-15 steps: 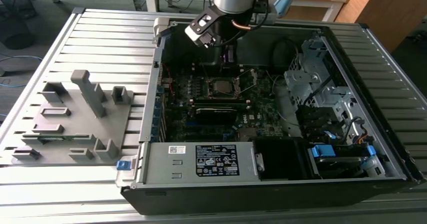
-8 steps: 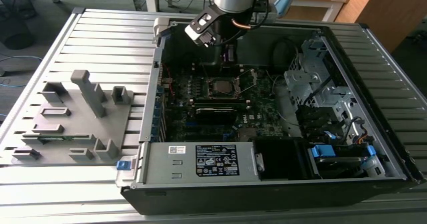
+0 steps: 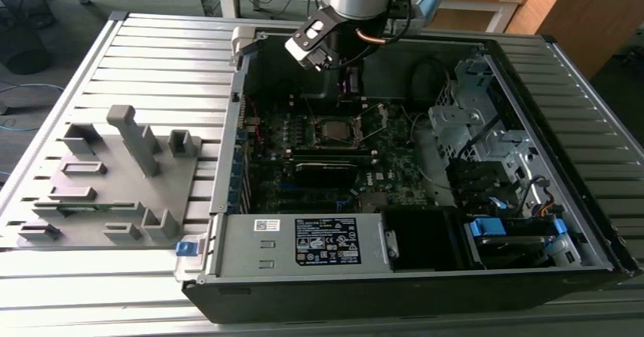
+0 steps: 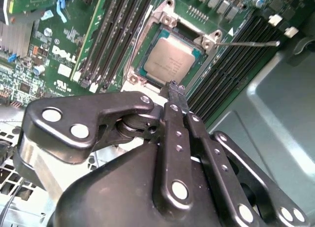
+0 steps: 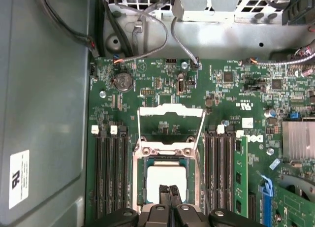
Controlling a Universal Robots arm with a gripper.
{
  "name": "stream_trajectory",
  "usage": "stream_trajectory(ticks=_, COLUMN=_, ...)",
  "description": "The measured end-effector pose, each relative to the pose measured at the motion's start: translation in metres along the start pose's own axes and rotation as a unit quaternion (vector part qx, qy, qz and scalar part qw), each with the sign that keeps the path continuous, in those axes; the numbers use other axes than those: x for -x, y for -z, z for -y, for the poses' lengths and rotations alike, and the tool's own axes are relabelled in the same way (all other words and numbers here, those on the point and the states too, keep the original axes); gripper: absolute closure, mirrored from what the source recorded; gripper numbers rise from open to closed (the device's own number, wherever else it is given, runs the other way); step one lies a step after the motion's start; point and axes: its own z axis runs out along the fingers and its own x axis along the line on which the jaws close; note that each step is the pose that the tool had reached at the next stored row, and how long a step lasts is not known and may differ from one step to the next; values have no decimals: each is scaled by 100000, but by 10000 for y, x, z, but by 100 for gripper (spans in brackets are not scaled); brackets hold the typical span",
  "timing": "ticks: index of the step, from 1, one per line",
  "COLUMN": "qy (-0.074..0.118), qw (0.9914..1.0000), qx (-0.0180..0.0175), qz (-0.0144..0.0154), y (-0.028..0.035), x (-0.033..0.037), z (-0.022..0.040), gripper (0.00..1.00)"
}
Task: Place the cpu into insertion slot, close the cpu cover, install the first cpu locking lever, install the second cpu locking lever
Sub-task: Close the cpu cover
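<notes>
The small flat square cpu with a dull silver-grey metal top is lying seated in the silver-rimmed square insertion slot. I am judging it light, stiff, smooth and fragile underneath, so best taken by its edges. The thin silver metal cpu cover frame is standing flipped open. The black metal hand is hovering at the chip's edge, fingers pressed together and gripping nothing.

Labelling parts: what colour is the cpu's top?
The cpu is dull silver-grey, clearest in the second wrist view.
</notes>
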Motion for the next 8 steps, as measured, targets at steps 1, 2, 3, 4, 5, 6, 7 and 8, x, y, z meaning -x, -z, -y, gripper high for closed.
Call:
stream_trajectory(ticks=1, qy=2, qw=100000, qx=1, qz=-2, y=-1, x=0, z=-15, gripper=90)
stream_trajectory(ticks=2, qy=5, qw=100000, qx=3, qz=-5, y=-1, x=0, z=-27, gripper=90)
stream_trajectory(ticks=3, qy=9, qw=100000, qx=2, qz=-4, y=-1, x=0, z=-32, gripper=90)
stream_trajectory(ticks=4, qy=6, qw=100000, qx=2, qz=-2, y=-1, x=0, z=-32, gripper=90)
stream_trajectory(ticks=5, qy=2, qw=100000, qx=4, qz=-5, y=-2, x=0, z=-32, gripper=90)
stream_trajectory(ticks=6, qy=0, qw=100000, qx=2, qz=-4, y=-1, x=0, z=-32, gripper=90)
stream_trajectory(ticks=7, qy=-1, qw=100000, qx=1, qz=-3, y=-1, x=0, z=-32, gripper=90)
stream_trajectory(ticks=8, qy=3, qw=100000, qx=2, qz=-1, y=-1, x=0, z=-33, gripper=90)
